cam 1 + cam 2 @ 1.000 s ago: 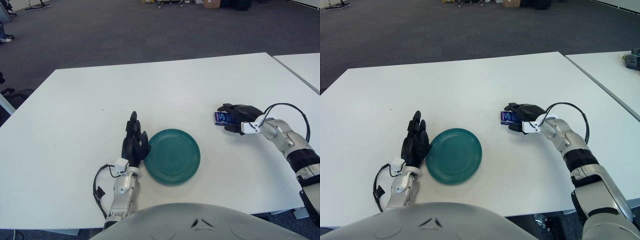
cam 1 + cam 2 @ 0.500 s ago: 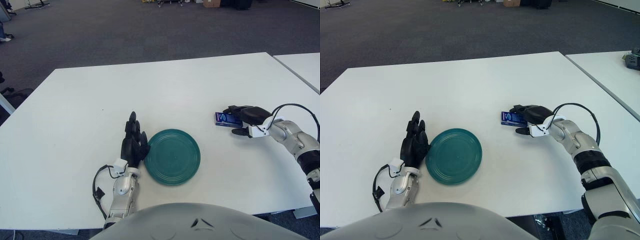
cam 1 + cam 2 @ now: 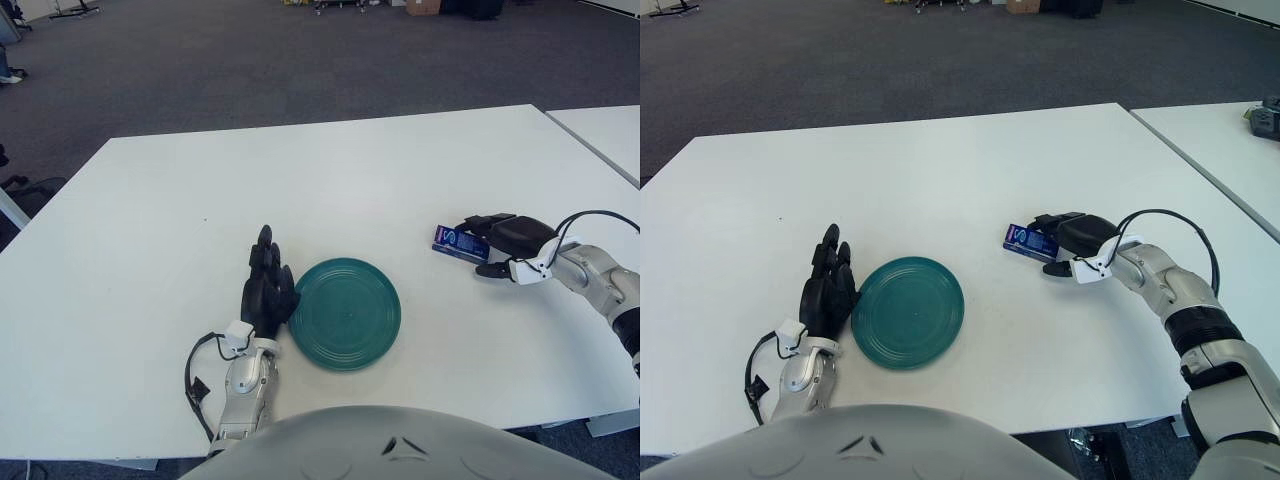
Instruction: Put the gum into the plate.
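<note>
Right eye view takes in a second table (image 3: 1230, 140) at far right with a dark object on its edge; left eye view shows only a corner of it, but catches chair and stand legs far left.

Plate (image 3: 344, 312): round, dark green, glossy, shallow with faint concentric rings, lying flat near the front of the white matte table (image 3: 330, 170).

Left hand (image 3: 268, 285): black fingers straight and pressed together, pointing far, held just above the table and touching the plate's left rim. Holds nothing.

Gum (image 3: 459, 243): small flat blue pack with white lettering, well right of the plate, tilted, its near end between the right hand's fingers.

Right hand (image 3: 510, 242): black, with a silver forearm and a looping black cable; fingers open around the gum's right end.

Against a second ago: right hand and gum have shifted slightly right, away from the plate, and the pack has turned. Left hand and plate unchanged.
</note>
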